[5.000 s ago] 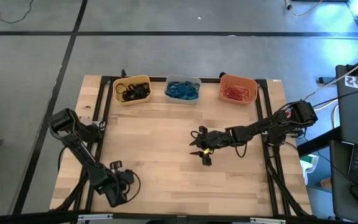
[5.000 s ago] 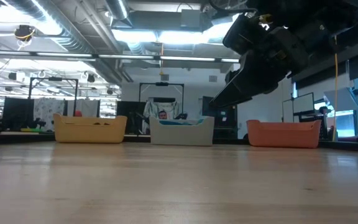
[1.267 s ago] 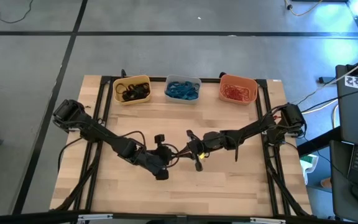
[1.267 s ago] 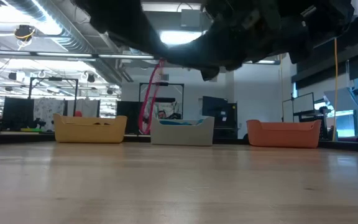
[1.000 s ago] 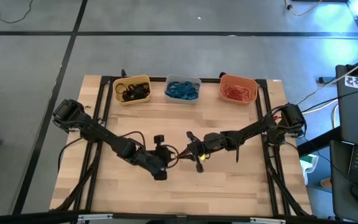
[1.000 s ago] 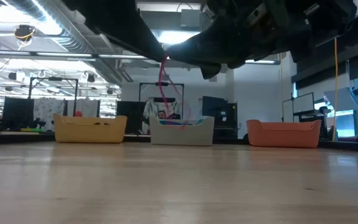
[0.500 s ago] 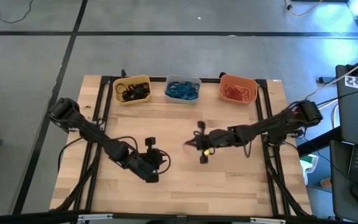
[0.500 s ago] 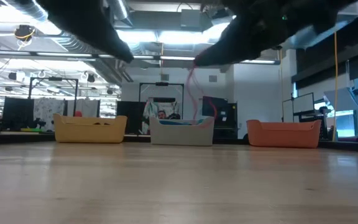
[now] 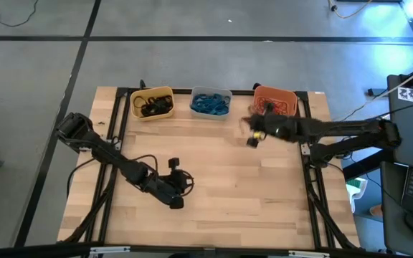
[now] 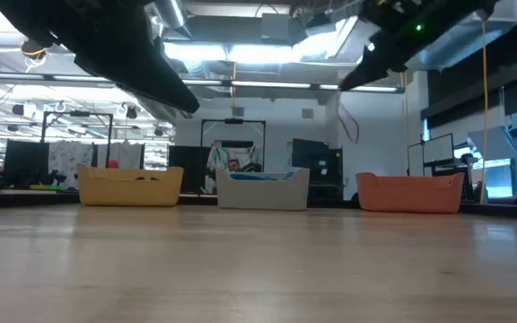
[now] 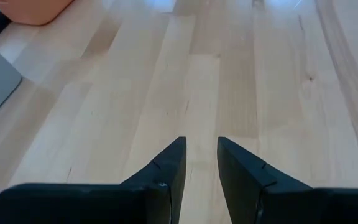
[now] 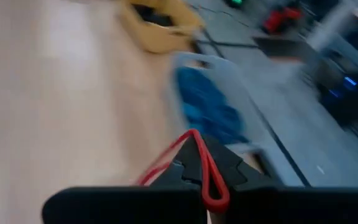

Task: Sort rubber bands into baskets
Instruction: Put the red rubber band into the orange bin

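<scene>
**Carrying a red band beside the orange basket**

Pinching a red-orange rubber band (image 12: 205, 171) between its pressed-together fingers, the right gripper (image 9: 252, 132) hangs above the wooden table (image 9: 221, 208), just beside the near left corner of the orange basket (image 9: 274, 102). In the right wrist view the band loops up over the dark fingertips (image 12: 194, 163) and trails off to one side. In the low view it dangles as a thin red strand (image 10: 347, 121) under the raised arm, clear of the tabletop, between the pale grey basket (image 10: 263, 188) and the orange one (image 10: 409, 192).

Three baskets stand in a row along the far edge of the table. The yellow basket (image 9: 152, 103) holds black rubber bands (image 9: 151, 105), the pale grey basket (image 9: 211, 102) holds blue rubber bands (image 9: 209, 104), and the orange basket holds red-orange rubber bands (image 9: 274, 106).

The left gripper (image 9: 177, 186) hovers over the near left-centre of the table, well apart from the baskets. Its two fingers (image 11: 166, 171) are slightly spread with a narrow gap between them and nothing held, bare wood showing beneath.
</scene>
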